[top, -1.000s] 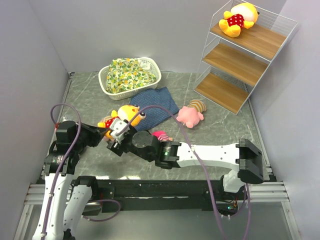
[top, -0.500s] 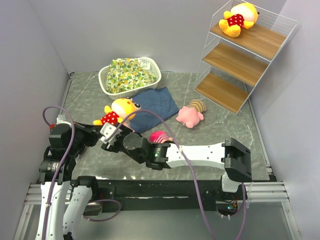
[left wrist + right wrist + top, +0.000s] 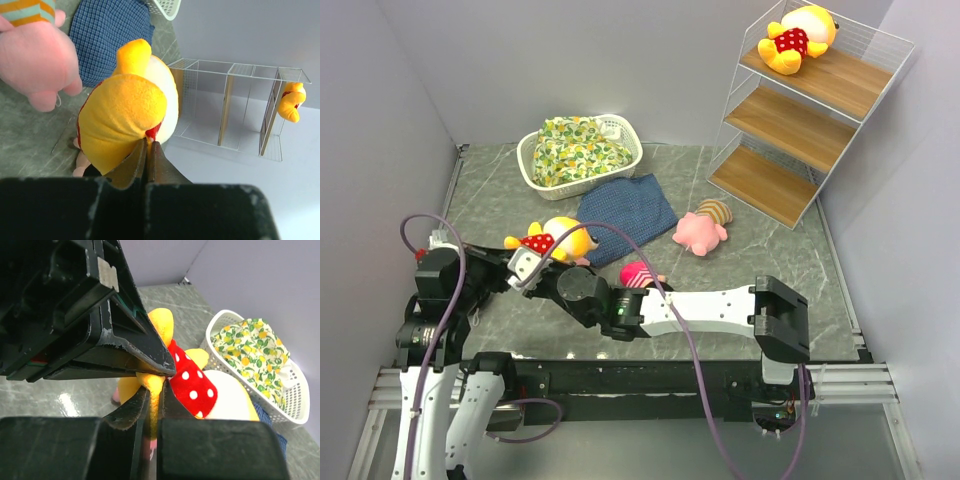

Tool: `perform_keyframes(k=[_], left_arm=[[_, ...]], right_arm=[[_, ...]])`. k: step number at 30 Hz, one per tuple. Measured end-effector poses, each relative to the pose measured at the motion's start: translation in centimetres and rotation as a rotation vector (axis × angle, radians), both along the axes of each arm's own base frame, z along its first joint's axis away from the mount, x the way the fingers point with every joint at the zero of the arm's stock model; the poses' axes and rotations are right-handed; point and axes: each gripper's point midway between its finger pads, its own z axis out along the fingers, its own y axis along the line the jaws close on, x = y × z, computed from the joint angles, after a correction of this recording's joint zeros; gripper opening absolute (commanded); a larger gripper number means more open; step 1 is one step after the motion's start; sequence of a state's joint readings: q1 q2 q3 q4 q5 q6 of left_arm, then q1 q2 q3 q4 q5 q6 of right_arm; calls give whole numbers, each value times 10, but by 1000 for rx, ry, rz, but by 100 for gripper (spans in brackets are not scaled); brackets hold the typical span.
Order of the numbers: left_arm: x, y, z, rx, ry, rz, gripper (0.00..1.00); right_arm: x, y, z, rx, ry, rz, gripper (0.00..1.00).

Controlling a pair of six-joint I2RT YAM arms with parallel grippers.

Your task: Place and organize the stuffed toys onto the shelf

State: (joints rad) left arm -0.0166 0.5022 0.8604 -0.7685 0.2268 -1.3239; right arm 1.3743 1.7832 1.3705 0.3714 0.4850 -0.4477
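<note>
**A:** Entry. Left gripper [image 3: 148, 146], status?

**B:** Clamped. The jaws are pressed together on a fold of the yellow bear [image 3: 558, 240]. Plush is bunched at the tips, and an edge of the red top shows right at the pinch.

**A:** Right gripper [image 3: 154, 390]?

**B:** Also closed on the same bear. It pinches yellow plush just beside the red dotted top. The left gripper's black fingers lie directly over it, so the two grips sit side by side.

**A:** Bear location?

**B:** Front-left of the table [image 3: 770, 260], just ahead of the arm bases. It is held on its side (head toward the blue cloth [image 3: 630, 210], body toward the left arm). It hangs well clear of the table.

**A:** The rest of the toys?

**B:** The second yellow bear [image 3: 795, 38] lies on the top board of the shelf [image 3: 790, 125], which stands at the far right corner. The piglet [image 3: 698, 232] lies on the table between the blue cloth and the shelf's lowest board. The doll [image 3: 640, 272] is just behind the right arm, which partly hides it.

**A:** Non-task items?

**B:** The basket [image 3: 632, 150] sits at the far side, left of centre, touching the blue cloth's far edge. The floral cloth [image 3: 575, 150] is heaped inside it.
</note>
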Motion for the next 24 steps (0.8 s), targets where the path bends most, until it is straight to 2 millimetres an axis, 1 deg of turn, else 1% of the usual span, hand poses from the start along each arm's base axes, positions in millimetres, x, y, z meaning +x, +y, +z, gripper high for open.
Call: perform_keyframes(k=[1,3,4,5,6,7,9,11,12,14,15,18,20,21,24], left_arm=[[0,1,2,5,-6,2,19],[0,1,6,21,-19,-1,40],[1,1,7,30,-24,-7,61],[1,0,9,36,-31,-16,71],[1,-2,13,37,-46,-29,84],[2,-3,17,40,-63,-43,88],[4,-5,26,57,-96,-63,94],[7,-6,31,76,-113,-74,97],[8,-5,33,88,-119,-77,99],[12,-5,33,113,-123,-87,99],[14,-5,31,132,-123,-95,97],[22,-5,26,185,-122,-126,96],[30,-5,22,233,-124,-157,96],[33,-6,20,255,-126,-173,97],[47,-7,13,339,-135,-233,96]], right_arm=[[0,1,1,8,-3,2,0],[1,0,4,27,-7,9,0],[2,-3,4,32,-7,8,0],[4,-8,1,30,-1,12,0],[7,-13,-2,24,6,13,0],[10,-20,-5,18,12,11,0],[15,-34,-13,-1,28,11,0],[18,-51,-16,-13,40,5,0],[19,-60,-16,-18,45,1,0],[21,-76,-9,-11,48,-7,0],[23,-86,-3,-2,47,-15,0],[27,-114,21,35,39,-28,0],[35,-136,41,67,28,-56,0],[42,-150,52,85,22,-75,0],[59,-190,77,121,0,-147,0]])
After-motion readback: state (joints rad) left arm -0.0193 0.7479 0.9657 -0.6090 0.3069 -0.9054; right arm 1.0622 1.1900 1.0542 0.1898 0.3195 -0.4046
